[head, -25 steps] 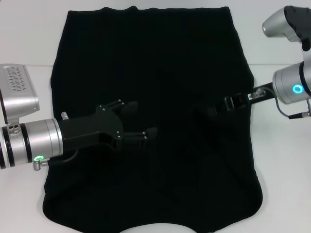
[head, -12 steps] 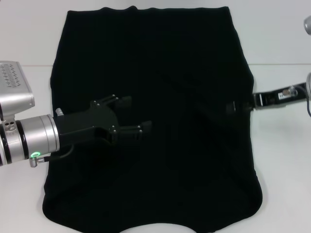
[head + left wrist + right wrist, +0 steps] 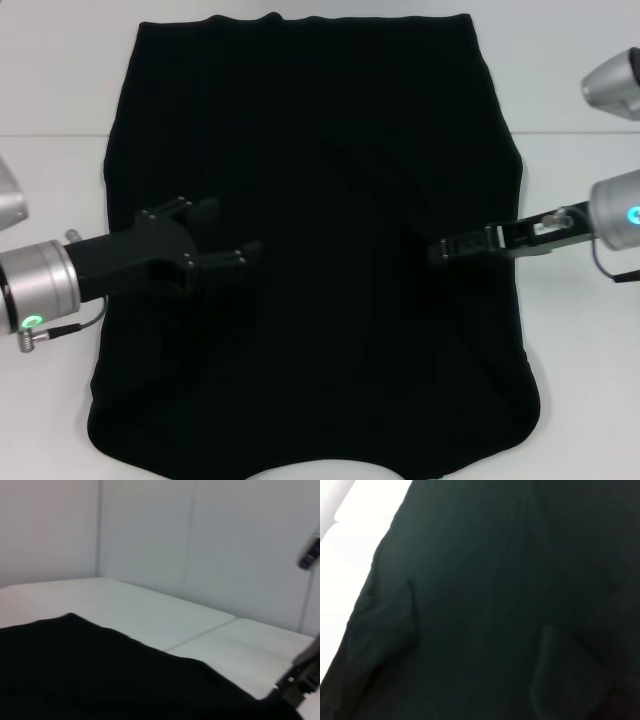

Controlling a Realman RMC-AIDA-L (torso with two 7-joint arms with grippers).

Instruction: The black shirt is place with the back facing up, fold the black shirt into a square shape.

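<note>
Head view is giving me the black shirt [image 3: 320, 240] lying spread flat on the white table [image 3: 580, 380], its straight edge at the far side and its curved edge nearest the robot; it is covering most of the table's middle and is not folded into a square.

Over the shirt's left part my left gripper [image 3: 228, 235] is reaching in from the shirt's left edge, and I am seeing its two black fingers [image 3: 235, 258] spread apart with nothing between them. I cannot tell whether they are touching the cloth or hanging just above it.

Over the shirt's right part my right gripper [image 3: 445, 248] is coming in across the shirt's right edge, its slim black tip pointing toward the shirt's middle. I cannot tell whether it is released or clenched.

The right wrist camera is showing me dark cloth [image 3: 485, 605] with soft creases. The left wrist camera is looking low across the shirt [image 3: 100, 675] toward a pale wall [image 3: 200, 545].
</note>
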